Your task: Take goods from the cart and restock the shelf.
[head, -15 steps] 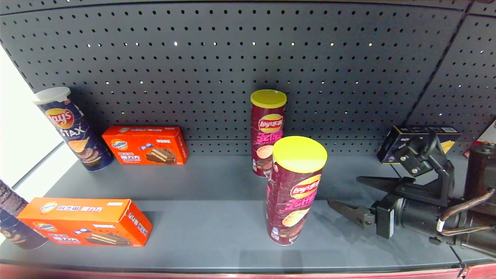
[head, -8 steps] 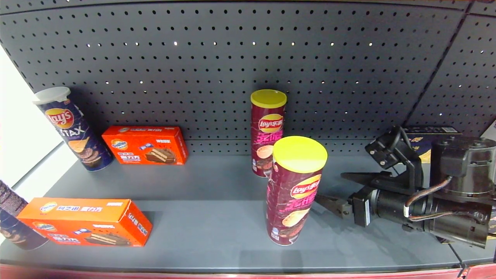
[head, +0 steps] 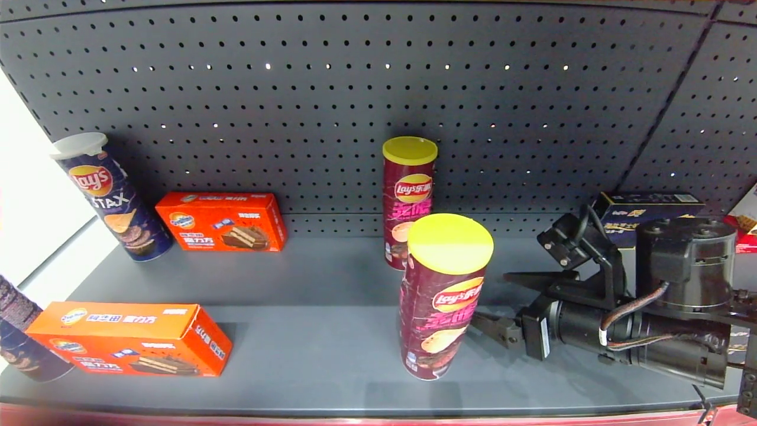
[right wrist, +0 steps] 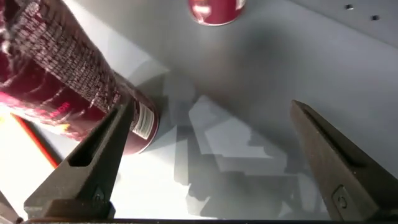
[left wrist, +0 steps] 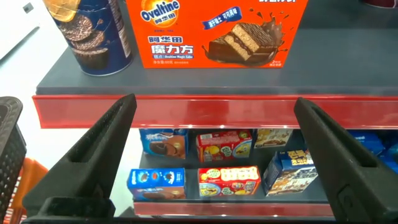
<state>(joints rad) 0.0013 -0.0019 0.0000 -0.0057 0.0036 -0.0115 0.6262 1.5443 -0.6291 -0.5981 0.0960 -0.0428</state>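
Observation:
Two maroon chip cans with yellow lids stand on the grey shelf (head: 307, 331): the front can (head: 443, 296) (right wrist: 68, 81) and the back can (head: 409, 198) (right wrist: 216, 9) behind it. The front can leans slightly. My right gripper (head: 494, 299) (right wrist: 211, 174) is open, lying low at the front can's right side. Its near finger (head: 482, 324) (right wrist: 93, 168) touches the can's lower side, while the far finger (head: 520, 277) stands apart behind it. My left gripper (left wrist: 214, 162) is open below the shelf's red front edge (left wrist: 211, 109), holding nothing.
On the shelf's left are two orange boxes (head: 222, 220) (head: 133, 337) (left wrist: 214, 31) and two dark blue chip cans (head: 112, 198) (head: 20, 331) (left wrist: 93, 37). A dark box (head: 644, 207) stands behind my right arm. Lower shelves hold small boxes (left wrist: 227, 180). The pegboard back wall (head: 355, 89) is close.
My right gripper has moved left up to the front can. The can has shifted a little to the left.

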